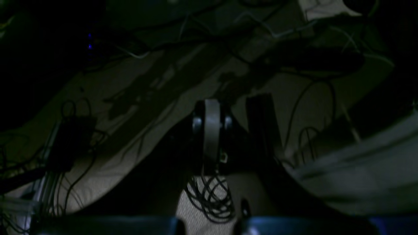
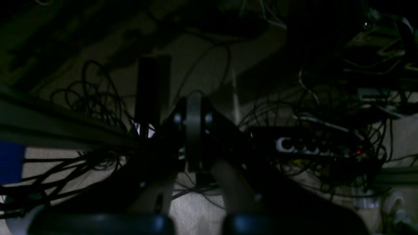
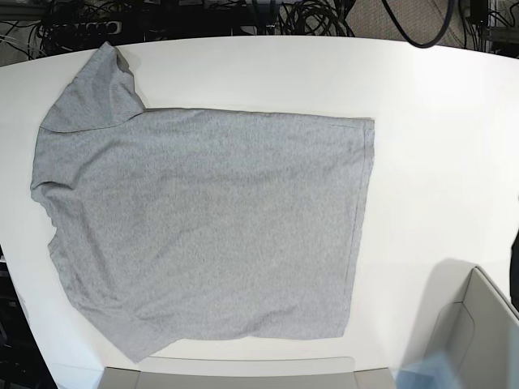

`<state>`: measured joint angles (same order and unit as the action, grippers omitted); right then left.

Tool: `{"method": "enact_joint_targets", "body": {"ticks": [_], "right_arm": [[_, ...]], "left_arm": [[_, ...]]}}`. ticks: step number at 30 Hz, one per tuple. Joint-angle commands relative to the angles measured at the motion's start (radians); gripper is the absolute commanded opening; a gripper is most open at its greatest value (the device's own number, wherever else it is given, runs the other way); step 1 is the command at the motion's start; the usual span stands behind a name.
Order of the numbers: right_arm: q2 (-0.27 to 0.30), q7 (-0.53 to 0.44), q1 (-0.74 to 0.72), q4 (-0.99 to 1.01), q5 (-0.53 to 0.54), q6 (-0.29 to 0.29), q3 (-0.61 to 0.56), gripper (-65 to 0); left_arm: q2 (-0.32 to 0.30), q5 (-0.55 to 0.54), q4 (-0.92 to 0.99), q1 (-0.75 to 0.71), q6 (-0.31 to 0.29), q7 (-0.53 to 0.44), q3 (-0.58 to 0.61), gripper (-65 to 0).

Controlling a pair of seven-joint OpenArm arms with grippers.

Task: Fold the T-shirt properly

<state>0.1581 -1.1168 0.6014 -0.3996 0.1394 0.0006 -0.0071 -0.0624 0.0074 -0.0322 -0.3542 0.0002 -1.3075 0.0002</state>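
The T-shirt [image 3: 211,227], heather grey with its plain side up, lies spread flat on the white table [image 3: 438,121]. Its hem runs down the right side and one short sleeve [image 3: 97,89] points to the far left corner. Neither arm shows in the base view. Both wrist views are very dark and look at a floor with cables; the T-shirt is not in them. My dark left gripper [image 1: 209,225] and right gripper [image 2: 199,225] reach from the bottom edges to the middle, both shut, with nothing held.
A grey box [image 3: 478,332] stands at the table's near right corner, and a grey flap [image 3: 227,377] lies along the near edge. Cable bundles [image 3: 308,16] hang behind the far edge. A wheel-like part [image 1: 211,130] and loose cables [image 2: 98,94] show below.
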Motion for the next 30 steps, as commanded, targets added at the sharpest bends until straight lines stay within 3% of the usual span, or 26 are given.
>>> {"method": "enact_joint_targets", "body": {"ticks": [1, 6, 12, 15, 20, 26, 30], "right_arm": [[0.01, -0.036, 0.039, -0.048, 0.006, 0.0, 0.0, -64.9], [0.01, -0.035, 0.19, -0.318, 0.006, 0.0, 0.0, -64.9], [0.013, -0.024, 0.38, -0.677, 0.007, 0.0, 0.008, -64.7], [0.054, 0.04, 0.457, -0.847, 0.035, -0.001, 0.006, -60.6], [0.122, 0.179, 0.535, -1.108, 0.242, 0.0, 0.008, -52.4], [0.269, 0.228, 0.615, -1.281, 0.466, 0.0, 0.008, -50.7], [0.372, 0.26, 0.639, -1.31, 0.698, -0.003, 0.008, -43.5]], "left_arm": [[0.002, -0.001, 0.002, -0.022, 0.002, -0.031, 0.004, -65.0], [0.002, -0.001, -0.128, -0.111, 0.002, -0.034, 0.004, -65.0], [0.0, -0.001, -0.518, -0.326, 0.002, -0.03, -0.002, -65.0], [0.0, -0.001, -0.693, -0.401, 0.004, -0.028, -0.004, -64.9], [0.0, -0.001, -0.881, -0.437, 0.007, 0.035, -0.006, -60.6], [0.0, -0.001, -1.052, -0.464, 0.008, 0.154, -0.006, -54.2], [0.0, -0.001, -1.115, -0.463, 0.01, 0.222, -0.007, -49.2]]}}
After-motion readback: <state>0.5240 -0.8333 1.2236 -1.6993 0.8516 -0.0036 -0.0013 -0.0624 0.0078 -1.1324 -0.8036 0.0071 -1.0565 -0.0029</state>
